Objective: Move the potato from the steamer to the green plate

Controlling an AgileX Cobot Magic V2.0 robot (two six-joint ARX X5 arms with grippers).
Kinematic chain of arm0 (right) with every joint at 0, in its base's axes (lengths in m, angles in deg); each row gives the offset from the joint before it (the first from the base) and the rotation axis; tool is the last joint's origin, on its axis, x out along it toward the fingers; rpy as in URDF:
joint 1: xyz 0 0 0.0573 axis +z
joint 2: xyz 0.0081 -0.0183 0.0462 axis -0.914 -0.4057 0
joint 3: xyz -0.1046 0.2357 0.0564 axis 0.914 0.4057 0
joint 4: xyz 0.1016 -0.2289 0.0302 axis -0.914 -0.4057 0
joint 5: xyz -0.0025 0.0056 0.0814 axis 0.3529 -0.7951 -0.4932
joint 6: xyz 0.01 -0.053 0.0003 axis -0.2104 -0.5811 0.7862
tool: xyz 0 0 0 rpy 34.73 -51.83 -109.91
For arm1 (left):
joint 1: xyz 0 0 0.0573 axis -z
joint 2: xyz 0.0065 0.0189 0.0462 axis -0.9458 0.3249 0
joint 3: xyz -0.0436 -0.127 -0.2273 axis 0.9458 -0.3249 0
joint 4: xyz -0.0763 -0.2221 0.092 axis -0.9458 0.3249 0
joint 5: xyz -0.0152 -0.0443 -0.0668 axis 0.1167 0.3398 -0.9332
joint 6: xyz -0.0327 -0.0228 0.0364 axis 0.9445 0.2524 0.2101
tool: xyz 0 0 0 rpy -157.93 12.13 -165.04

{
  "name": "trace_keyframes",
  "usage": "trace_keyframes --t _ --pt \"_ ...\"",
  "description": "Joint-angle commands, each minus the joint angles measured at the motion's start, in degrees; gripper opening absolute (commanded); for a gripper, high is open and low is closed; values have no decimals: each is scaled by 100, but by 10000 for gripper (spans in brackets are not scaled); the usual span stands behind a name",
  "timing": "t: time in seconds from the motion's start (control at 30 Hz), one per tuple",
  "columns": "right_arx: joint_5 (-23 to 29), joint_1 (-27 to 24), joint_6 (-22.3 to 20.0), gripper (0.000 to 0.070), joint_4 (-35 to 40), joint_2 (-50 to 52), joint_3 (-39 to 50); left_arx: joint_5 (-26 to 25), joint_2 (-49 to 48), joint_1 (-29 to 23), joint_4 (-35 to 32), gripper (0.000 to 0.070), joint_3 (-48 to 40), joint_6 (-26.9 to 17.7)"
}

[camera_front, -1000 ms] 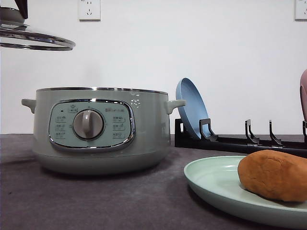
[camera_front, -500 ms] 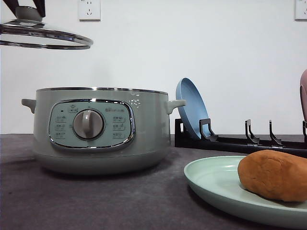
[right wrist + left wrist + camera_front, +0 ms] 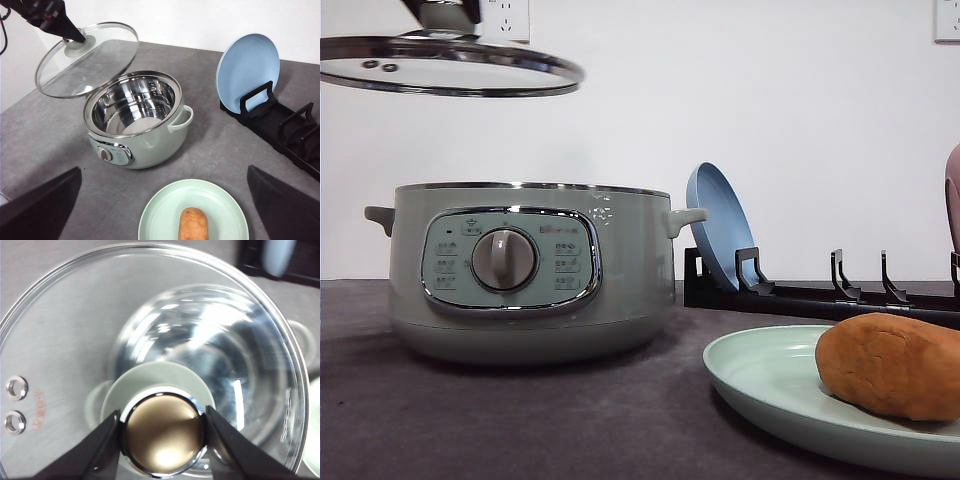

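Observation:
The orange-brown potato (image 3: pixel 892 365) (image 3: pixel 194 224) lies on the green plate (image 3: pixel 750 372) (image 3: pixel 159 215) at the front right of the table. The sage-green steamer (image 3: pixel 525 270) (image 3: pixel 146 146) stands open, and its shiny pot looks empty. My left gripper (image 3: pixel 162 434) (image 3: pixel 75 35) is shut on the knob of the glass lid (image 3: pixel 450 66) (image 3: pixel 70 335) (image 3: pixel 85 62), holding it in the air above the steamer's left side. My right gripper (image 3: pixel 164 170) hangs open high above the plate, with nothing between its fingers (image 3: pixel 42 207).
A blue plate (image 3: pixel 718 225) (image 3: pixel 247 62) stands on edge in a black dish rack (image 3: pixel 820 295) (image 3: pixel 287 125) to the right behind the steamer. A pinkish object (image 3: pixel 953 195) shows at the right edge. Bare grey tabletop lies in front of the steamer.
The left gripper has carried the glass lid to the right, closer to over the steamer. Potato, plate and steamer have not moved.

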Motion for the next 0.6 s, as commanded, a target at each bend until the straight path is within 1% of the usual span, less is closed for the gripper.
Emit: trace_keyframes --t 0.0,0.27,0.43,0.57 --pt "-9 24 69 695 35 -44 -85 10 35 148 -28 0 251 51" --pt "-9 24 68 695 35 -44 -85 9 44 671 -119 0 249 51" --pt "-7 24 66 695 35 -44 -85 11 81 829 -132 0 248 50" --pt "-6 24 64 695 36 -44 -85 11 183 859 -212 0 240 50"
